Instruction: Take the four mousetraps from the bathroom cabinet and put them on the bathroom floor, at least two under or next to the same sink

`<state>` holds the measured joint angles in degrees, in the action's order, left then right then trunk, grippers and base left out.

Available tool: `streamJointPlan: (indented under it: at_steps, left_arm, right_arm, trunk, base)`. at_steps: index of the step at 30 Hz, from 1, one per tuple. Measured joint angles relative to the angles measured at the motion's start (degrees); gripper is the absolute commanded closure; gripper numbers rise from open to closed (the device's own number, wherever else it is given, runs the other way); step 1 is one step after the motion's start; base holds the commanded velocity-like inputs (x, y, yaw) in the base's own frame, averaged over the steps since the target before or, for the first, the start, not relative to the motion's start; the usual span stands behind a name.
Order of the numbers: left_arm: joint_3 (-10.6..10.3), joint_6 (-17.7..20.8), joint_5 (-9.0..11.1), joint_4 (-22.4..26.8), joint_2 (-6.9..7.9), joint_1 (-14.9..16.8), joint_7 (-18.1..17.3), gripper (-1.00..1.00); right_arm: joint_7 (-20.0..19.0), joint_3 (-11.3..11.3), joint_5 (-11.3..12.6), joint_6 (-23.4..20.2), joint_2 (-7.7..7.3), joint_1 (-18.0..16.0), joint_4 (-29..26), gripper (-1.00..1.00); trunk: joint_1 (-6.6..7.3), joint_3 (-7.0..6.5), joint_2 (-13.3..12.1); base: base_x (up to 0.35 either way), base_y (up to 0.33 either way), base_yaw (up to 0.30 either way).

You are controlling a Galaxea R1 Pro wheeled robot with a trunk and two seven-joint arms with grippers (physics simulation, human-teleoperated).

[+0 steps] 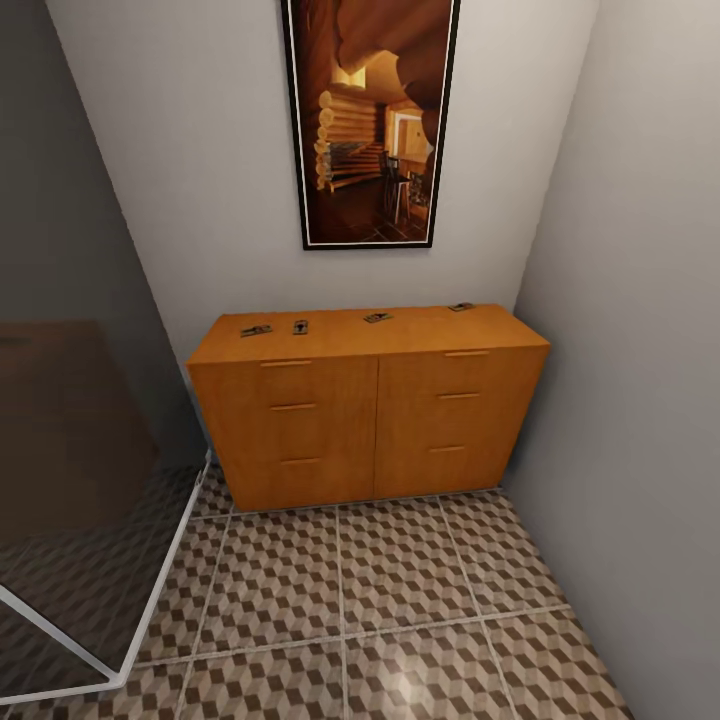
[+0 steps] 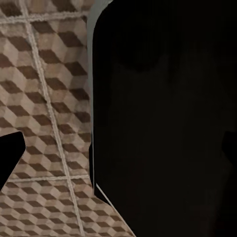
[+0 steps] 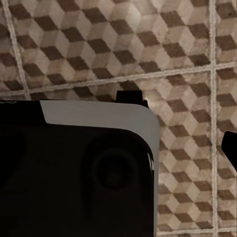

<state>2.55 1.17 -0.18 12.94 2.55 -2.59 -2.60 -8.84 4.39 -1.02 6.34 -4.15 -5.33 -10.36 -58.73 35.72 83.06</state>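
Several mousetraps lie in a row on the flat top of the orange-brown cabinet (image 1: 370, 420), among them one at the left end (image 1: 256, 330), one in the middle (image 1: 377, 318) and one at the right end (image 1: 461, 307). The cabinet stands against the far wall, its drawers shut. The cube-patterned bathroom floor (image 1: 400, 580) stretches from it towards me. My left gripper (image 2: 118, 153) and right gripper (image 3: 118, 148) hang low over the tiles, each with a dark fingertip (image 2: 10, 153) (image 3: 229, 145) far out at the frame's edge and nothing between the fingers. The bathroom sink is out of view.
A glass panel with a white frame (image 1: 150, 600) closes off the left side. A grey wall (image 1: 640, 400) runs close along the right. A tall framed picture (image 1: 370, 120) hangs above the cabinet. My own dark body (image 2: 163, 118) blocks much of both wrist views.
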Motion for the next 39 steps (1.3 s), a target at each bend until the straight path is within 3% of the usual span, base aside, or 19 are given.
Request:
streamJointPlan:
  at_steps: [9,12,13,14,15,16,17,18,20,27,34,39]
  left_arm:
    - [-0.1,2.6,2.7,2.9,-2.90,2.9,0.1,-1.00]
    - [-0.1,3.6,3.1,3.9,-3.87,3.9,0.1,-1.00]
    - [-0.2,23.8,3.2,15.6,-4.29,3.7,-0.1,-1.00]
    - [-0.2,43.6,3.2,30.1,-4.45,7.6,-0.2,-1.00]
    - [-0.3,51.7,3.3,44.7,-4.67,16.1,-0.1,-1.00]
    - [-0.3,52.2,3.4,59.9,-4.97,24.9,-0.1,-1.00]
    - [-0.3,52.3,3.4,68.9,-5.30,31.1,-0.1,-1.00]
    - [-0.3,52.5,3.4,69.0,-5.63,33.6,-0.1,-1.00]
    - [-0.4,52.6,3.2,69.0,-6.21,26.4,-0.1,-1.00]
    - [-0.4,52.5,3.4,69.2,-6.94,31.5,-0.4,-1.00]
    - [-0.6,52.3,3.5,69.4,-7.37,35.5,-0.7,-1.00]
    - [-2.6,52.4,3.6,69.5,-7.71,36.8,-0.8,-1.00]
  right_arm:
    - [-2.9,-0.1,0.7,-2.9,0.20,-1.5,-2.9,-1.00]
    - [-1.9,-0.1,1.2,-3.8,0.97,-2.5,-3.9,-1.00]
    - [-1.6,0.0,1.5,-23.6,1.88,-3.0,-14.3,-1.00]
    - [-1.6,0.1,1.6,-40.7,2.39,-8.2,-25.8,-1.00]
    - [-1.5,0.2,1.8,-43.8,2.87,-14.9,-39.6,-1.00]
    - [-1.4,0.3,1.9,-45.4,3.32,-16.9,-55.5,-1.00]
    - [-1.3,0.3,2.0,-46.9,3.75,-18.9,-70.2,-1.00]
    - [-1.3,0.3,2.0,-48.4,4.14,-20.5,-72.4,-1.00]
    - [-1.3,0.3,2.0,-51.1,4.76,-23.8,-72.5,-1.00]
    - [-1.8,0.3,4.2,-55.9,5.73,-31.8,-72.7,-1.00]
    - [-1.9,0.4,7.3,-57.0,5.62,-34.8,-73.0,-1.00]
    - [-1.8,0.5,7.9,-57.1,5.73,-35.9,-73.1,-1.00]
  trunk:
    - [0.00,-0.01,0.0]
    - [0.00,-0.01,0.0]
    - [0.00,0.01,0.0]
    - [0.00,0.01,0.0]
    - [-0.01,-0.02,0.0]
    - [-0.01,-0.04,0.0]
    - [0.01,-0.05,0.0]
    - [0.00,-0.04,0.0]
    - [0.00,-0.01,0.0]
    - [0.00,-0.02,0.0]
    - [0.00,-0.02,0.0]
    - [0.00,-0.02,0.0]
  base:
    - [0.000,0.000,0.000]
    - [0.000,0.000,0.000]
    - [0.000,0.000,0.000]
    - [0.000,0.000,0.000]
    - [0.000,0.000,0.000]
    - [0.000,0.000,0.000]
    - [0.000,0.000,0.000]
    - [0.000,0.000,0.000]
    - [0.000,0.000,0.000]
    - [0.000,0.000,0.000]
    - [0.000,0.000,0.000]
    - [0.000,0.000,0.000]
